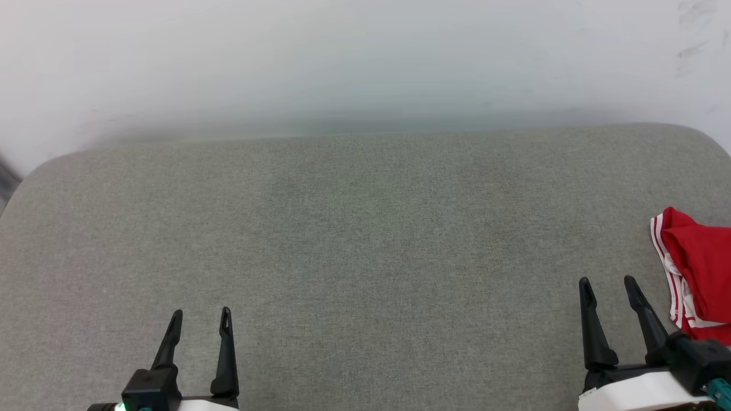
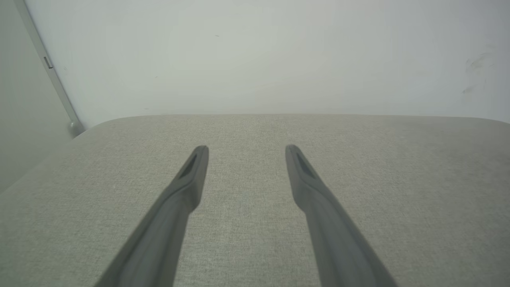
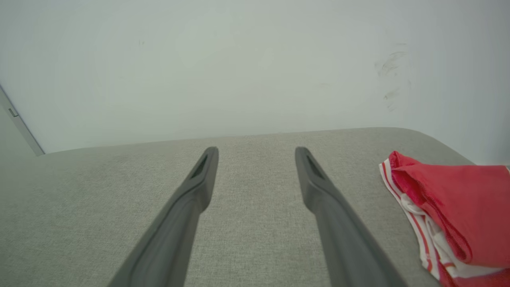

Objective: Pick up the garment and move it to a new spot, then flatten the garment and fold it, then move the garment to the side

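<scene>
Nearest to me, the left gripper (image 1: 201, 311) is hanging at the near left, its fingers standing apart with nothing between them, over bare grey cloth. At the near right, the right gripper (image 1: 606, 279) is doing the same: fingers apart, empty, pointing away from me.

Just beside it, further right, the garment (image 1: 699, 257) is lying in a folded red bundle at the right edge of the grey padded surface (image 1: 365, 228), partly running out of the head view. A band of striped trim (image 1: 662, 251) is facing the right gripper, and some white cloth is showing under the red.

I am judging it to be light, soft and limp, so it will sag and trail when lifted, not slip or resist. I am favouring a pinch on the trimmed edge nearest the right fingers, where the cloth looks doubled and firmer.

Beyond, the surface is running bare to its far edge, where a pale wall (image 1: 365, 57) is rising.
</scene>
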Motion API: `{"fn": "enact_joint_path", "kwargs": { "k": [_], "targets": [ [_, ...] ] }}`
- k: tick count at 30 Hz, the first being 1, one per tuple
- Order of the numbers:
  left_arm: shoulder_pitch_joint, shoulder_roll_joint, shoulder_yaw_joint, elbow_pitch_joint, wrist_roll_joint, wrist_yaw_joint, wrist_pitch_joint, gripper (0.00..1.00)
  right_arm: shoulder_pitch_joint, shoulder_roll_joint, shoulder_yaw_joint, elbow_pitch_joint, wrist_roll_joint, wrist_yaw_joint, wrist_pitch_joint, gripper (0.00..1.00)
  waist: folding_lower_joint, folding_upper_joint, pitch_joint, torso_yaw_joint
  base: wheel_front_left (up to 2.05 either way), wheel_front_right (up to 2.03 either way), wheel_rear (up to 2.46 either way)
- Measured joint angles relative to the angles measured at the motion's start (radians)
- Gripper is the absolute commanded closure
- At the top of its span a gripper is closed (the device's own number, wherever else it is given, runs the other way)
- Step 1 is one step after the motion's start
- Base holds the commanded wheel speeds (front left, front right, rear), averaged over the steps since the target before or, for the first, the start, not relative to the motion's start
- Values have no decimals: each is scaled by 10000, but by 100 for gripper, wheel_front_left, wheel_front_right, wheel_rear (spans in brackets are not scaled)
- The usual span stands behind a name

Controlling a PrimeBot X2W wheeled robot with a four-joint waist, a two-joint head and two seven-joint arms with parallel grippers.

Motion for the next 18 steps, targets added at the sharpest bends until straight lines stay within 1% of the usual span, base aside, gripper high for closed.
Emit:
{"fn": "enact_joint_path", "kwargs": {
  "k": [13,14,18],
  "targets": [
    [155,0,-19,242,104,-138,0,0,296,2,-21,-50,211,0,-2,0,1,0,-134,65,0,0,0],
    [155,-2,-23,293,100,-138,2,100,298,2,-19,2,211,0,0,100,1,0,-134,67,0,0,0],
    [177,-15,-48,708,71,-140,50,100,341,4,-4,372,224,0,38,100,1,0,-135,67,0,0,0]
  ]
}}
